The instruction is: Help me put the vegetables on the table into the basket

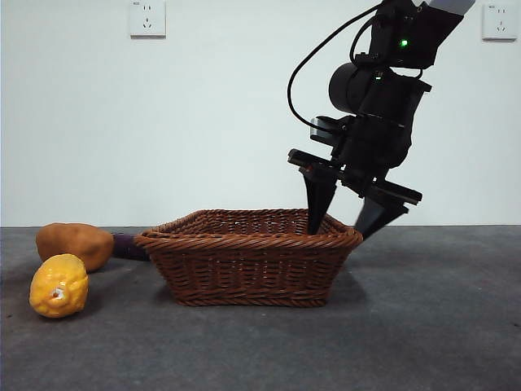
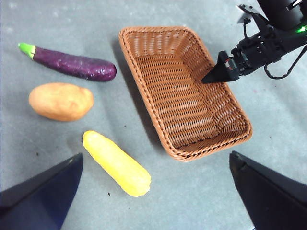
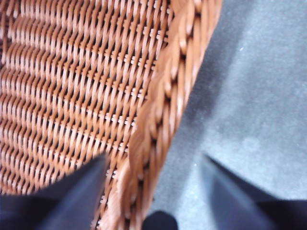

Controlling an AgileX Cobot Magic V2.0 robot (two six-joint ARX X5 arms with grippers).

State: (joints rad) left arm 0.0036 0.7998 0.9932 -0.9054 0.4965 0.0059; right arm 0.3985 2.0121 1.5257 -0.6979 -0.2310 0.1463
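The brown wicker basket (image 1: 244, 238) stands mid-table and holds nothing. My right gripper (image 1: 339, 232) is open and straddles the basket's right rim (image 3: 163, 110), one jaw inside and one outside; one of its fingers (image 2: 220, 72) shows over that rim. To the left of the basket lie the orange-brown potato (image 1: 75, 243), the bumpy yellow piece (image 1: 59, 285) and the purple eggplant (image 2: 76, 64), which is mostly hidden behind the potato in the front view. Seen from the left wrist, the potato (image 2: 61, 100) and yellow piece (image 2: 117, 163) lie apart. My left gripper (image 2: 156, 158) hangs open high above them.
The dark grey table (image 1: 423, 326) stretches right of the basket. A white wall with two sockets (image 1: 147, 18) stands behind. The right arm's cable (image 1: 301, 73) loops above the basket.
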